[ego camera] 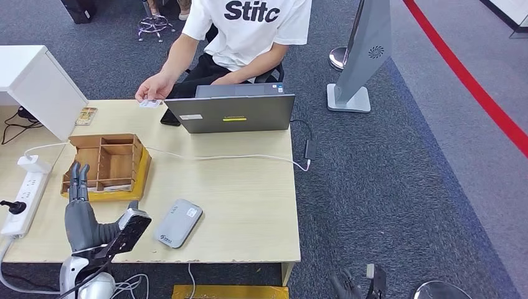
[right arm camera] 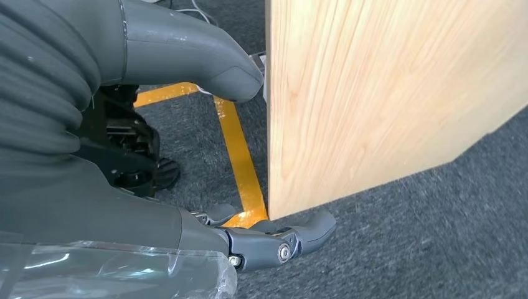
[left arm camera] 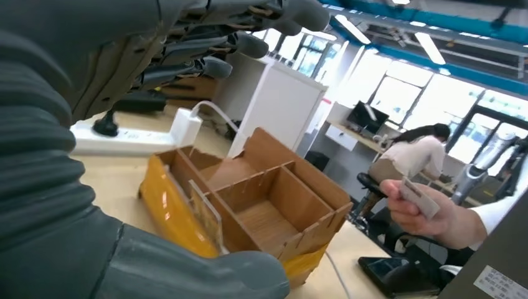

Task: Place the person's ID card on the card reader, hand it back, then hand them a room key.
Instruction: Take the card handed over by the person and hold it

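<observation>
Bench: pale wood top, seen from above in the head view.

Left hand: at 8 o'clock on the bench, raised over the near edge, fingers straight and close together, thumb out to the side, holding nothing. Fingertips reach toward the box. In the left wrist view the fingers are likewise close together above the box.

Right hand: hanging below bench level beside the bench's side panel, above grey carpet and a yellow floor stripe; fingers loosely curled, nothing in them.

ID card: small white card at 11 o'clock, pinched in the person's hand just over the far edge of the bench; also seen in the left wrist view, held clear of the bench.

Card reader: flat grey unit at 6 o'clock, near the front edge, just beside the left hand, bare on top.

Box: brown compartmented tray at 9 o'clock, wrapped in yellow tape.

Laptop: grey, open, at 12 o'clock, its lid back facing the robot.

Power strip: white, at the left edge of the bench.
</observation>
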`<state>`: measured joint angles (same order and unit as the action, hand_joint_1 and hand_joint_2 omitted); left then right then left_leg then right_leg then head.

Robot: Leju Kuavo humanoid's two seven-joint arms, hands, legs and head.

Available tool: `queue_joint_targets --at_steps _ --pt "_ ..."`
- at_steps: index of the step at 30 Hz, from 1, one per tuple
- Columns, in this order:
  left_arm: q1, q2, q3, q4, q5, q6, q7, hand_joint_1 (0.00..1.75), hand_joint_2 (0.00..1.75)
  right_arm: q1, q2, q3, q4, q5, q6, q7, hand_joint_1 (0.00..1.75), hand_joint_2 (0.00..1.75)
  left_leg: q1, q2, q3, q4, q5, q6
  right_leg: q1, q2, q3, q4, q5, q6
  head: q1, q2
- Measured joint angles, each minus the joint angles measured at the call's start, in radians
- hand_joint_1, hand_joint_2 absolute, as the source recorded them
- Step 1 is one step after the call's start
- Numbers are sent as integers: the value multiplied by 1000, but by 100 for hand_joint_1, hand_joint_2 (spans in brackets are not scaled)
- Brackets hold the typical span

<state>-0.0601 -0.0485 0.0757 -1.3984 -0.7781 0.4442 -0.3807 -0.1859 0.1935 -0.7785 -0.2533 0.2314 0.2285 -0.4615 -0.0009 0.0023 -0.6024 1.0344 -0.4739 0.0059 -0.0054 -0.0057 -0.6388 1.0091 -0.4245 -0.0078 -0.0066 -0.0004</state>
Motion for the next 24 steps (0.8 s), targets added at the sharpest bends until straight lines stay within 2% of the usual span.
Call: queue_joint_targets --at_steps 11,23,24 --pt "-199 105 -74 199 -277 47 136 0 175 -22 6 41 6 25 -15 32 0 175 0 0 0 0 1 -1 0 0 0 1 0 0 0 0" --pt "-385 209 -141 375 -577 175 277 0 175 -40 13 86 9 45 -35 63 0 175 1 0 0 0 2 -2 1 1 0 1 2 -3 0 0" --pt "-394 215 -143 380 -604 191 286 24 175 -40 13 90 10 45 -37 65 0 175 1 0 0 0 2 -2 1 1 0 1 2 -3 0 0"
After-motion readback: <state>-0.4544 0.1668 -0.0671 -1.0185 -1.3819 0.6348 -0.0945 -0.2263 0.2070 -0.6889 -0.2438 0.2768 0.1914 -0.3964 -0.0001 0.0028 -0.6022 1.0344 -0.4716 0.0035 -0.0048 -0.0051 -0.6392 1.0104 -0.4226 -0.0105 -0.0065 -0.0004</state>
